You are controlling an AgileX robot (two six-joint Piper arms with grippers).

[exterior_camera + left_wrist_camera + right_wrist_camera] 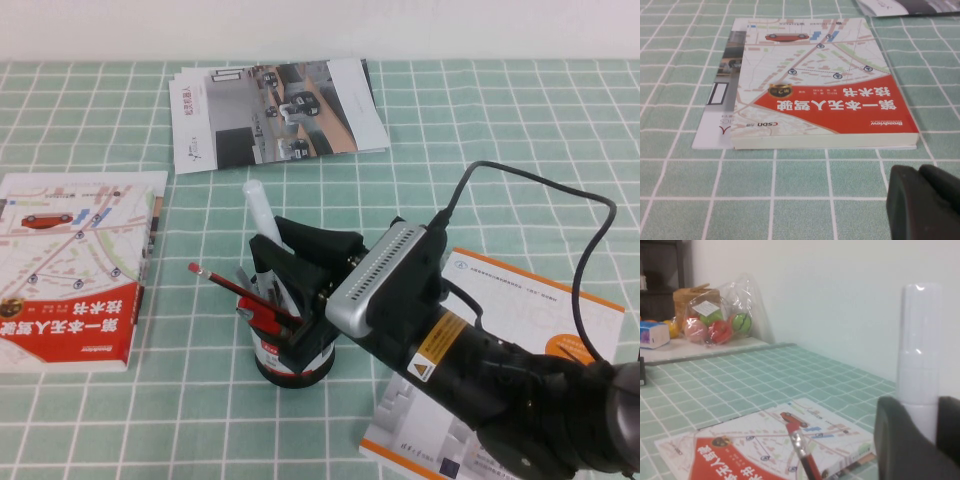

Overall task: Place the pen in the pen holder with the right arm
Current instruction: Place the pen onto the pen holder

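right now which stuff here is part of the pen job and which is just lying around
In the job:
- pen, upright, gripped by the right hand above the holder
- pen holder, mostly hidden under that hand

Lying about:
- red pencil in the holder
- red map book
- brochures
- orange-edged booklet
- left hand, idle near the map book
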